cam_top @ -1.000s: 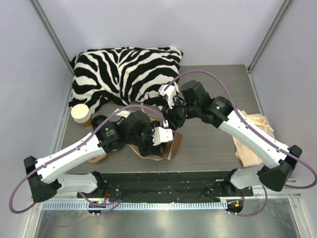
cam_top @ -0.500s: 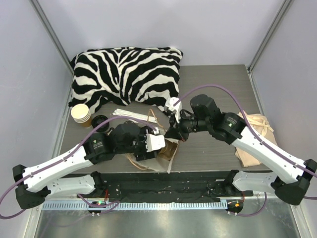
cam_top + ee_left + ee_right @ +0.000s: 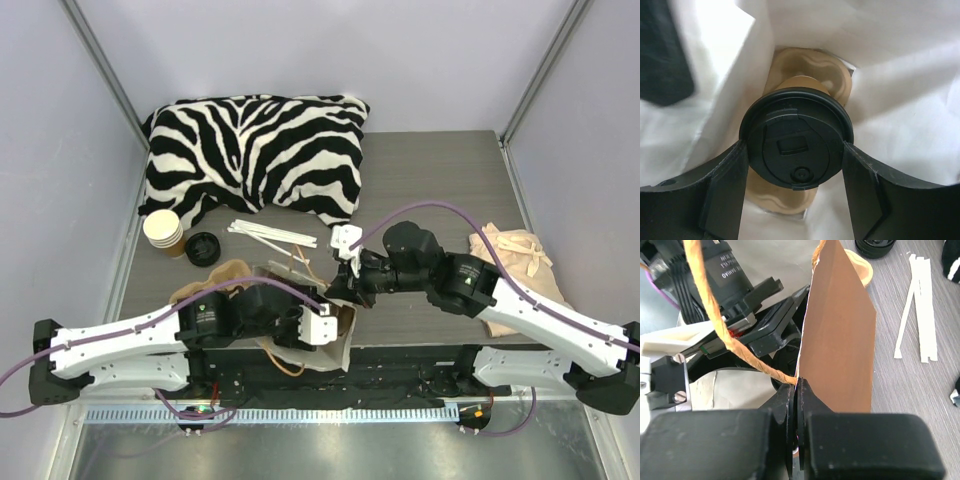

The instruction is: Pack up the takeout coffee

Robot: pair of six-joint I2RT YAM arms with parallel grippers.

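Note:
The takeout coffee (image 3: 796,152), a brown paper cup with a black lid, is held inside a paper bag with white inner walls (image 3: 900,100), above a tan moulded piece. My left gripper (image 3: 795,200) reaches into the bag, and its fingers (image 3: 725,190) press both sides of the lid. In the top view the left gripper (image 3: 318,325) is inside the brown bag (image 3: 345,320) and the cup is hidden. My right gripper (image 3: 799,390) is shut on the bag's brown rim (image 3: 840,330) beside the twisted paper handle (image 3: 715,315). It also shows in the top view (image 3: 340,290).
A zebra-striped pillow (image 3: 255,150) fills the back left. A stack of lidless cups (image 3: 163,230), a loose black lid (image 3: 203,247) and white stirrers (image 3: 270,233) lie to the left. A beige cloth bag (image 3: 515,275) lies on the right.
Both arms and the bag have shifted toward the near edge of the table. The right gripper has shut on the bag's rim, and the stirrers are now uncovered.

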